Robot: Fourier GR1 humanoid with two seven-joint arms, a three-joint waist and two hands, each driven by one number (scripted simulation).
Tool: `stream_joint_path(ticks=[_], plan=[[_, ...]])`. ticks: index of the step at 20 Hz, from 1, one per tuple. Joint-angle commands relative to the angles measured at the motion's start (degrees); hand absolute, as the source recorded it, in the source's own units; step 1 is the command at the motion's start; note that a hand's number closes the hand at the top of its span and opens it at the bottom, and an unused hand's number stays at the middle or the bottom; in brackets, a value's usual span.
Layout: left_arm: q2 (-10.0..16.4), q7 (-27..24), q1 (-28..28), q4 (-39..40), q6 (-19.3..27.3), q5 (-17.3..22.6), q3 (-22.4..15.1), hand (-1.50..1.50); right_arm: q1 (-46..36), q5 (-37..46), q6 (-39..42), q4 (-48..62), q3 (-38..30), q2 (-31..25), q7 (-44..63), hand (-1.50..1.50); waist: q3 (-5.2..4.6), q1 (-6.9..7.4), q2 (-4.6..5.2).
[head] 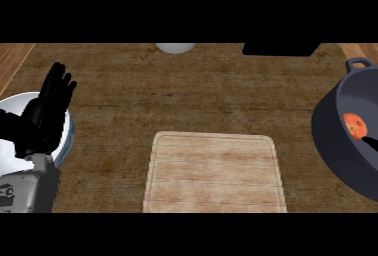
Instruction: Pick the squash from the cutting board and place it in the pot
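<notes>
- Starting at the left edge, my left hand point(42, 120) stands with its fingers straight and a little spread, pointing away from me and holding nothing. I read it as parked out of the way, not working.
- Directly beneath that hand lies a round white plate with a pale blue rim point(21, 100), largely covered by the palm and the grey forearm.
- Well to the right of the left hand, the pale rectangular wooden cutting board point(214, 172) lies flat on the brown textured counter point(184, 90). Nothing rests on it.
- Beyond the board, far from both hands, a small white round object point(175, 47) and a flat black shape point(280, 48) are cut off by the far edge. I can't say what they are.
- Farther right sits the large dark grey round metal pot point(332, 145), its loop handle on the far side and its right part out of view.
- The orange-red rounded squash point(354, 125) is inside the pot, low against its left part, so I judge the placing to be all but done.
- A black sliver of my right hand point(371, 144) shows just beside the squash on the near side, inside the pot. Too little of it shows: I cannot tell whether it grips, touches or has let go.
- I would want to confirm the release, then lift clear of the pot's wall.
</notes>
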Motion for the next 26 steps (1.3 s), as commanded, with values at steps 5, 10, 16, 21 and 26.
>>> stream_joint_path(ticks=[5, 10, 16, 21, 26], plan=[[-1.28, -0.92, -0.26, 1.11, 0.87, -0.99, -0.91, 0.0, -7.0, -14.19, 9.92, 9.62, -5.08, 3.35, -7.23, -1.5, 1.66, 0.31, 0.59], [-0.55, 0.41, 0.96, -0.55, 0.72, -1.37, -1.02, 0.0, -7.06, -22.12, 13.92, 12.91, -11.43, 1.72, -10.26, -1.5, 1.62, -0.1, 0.4], [0.98, 1.17, 0.49, -1.31, -0.35, 0.69, 1.23, 0.0, -6.09, -29.98, 25.45, 23.06, -19.25, -10.99, -12.48, -1.5, 1.61, -0.31, 0.52], [-0.21, 2.97, 0.72, -3.25, -0.16, 0.22, -0.69, 0.0, -6.25, -30.63, 31.34, 35.44, -20.51, -19.91, -18.15, -1.5, 1.7, 0.3, 0.67], [0.07, 0.38, -1.37, 0.49, 0.04, -0.11, 0.52, 0.0, -5.87, -28.53, 32.14, 43.43, -18.75, -24.24, -24.14, -1.5, 1.71, 0.31, 0.79]])
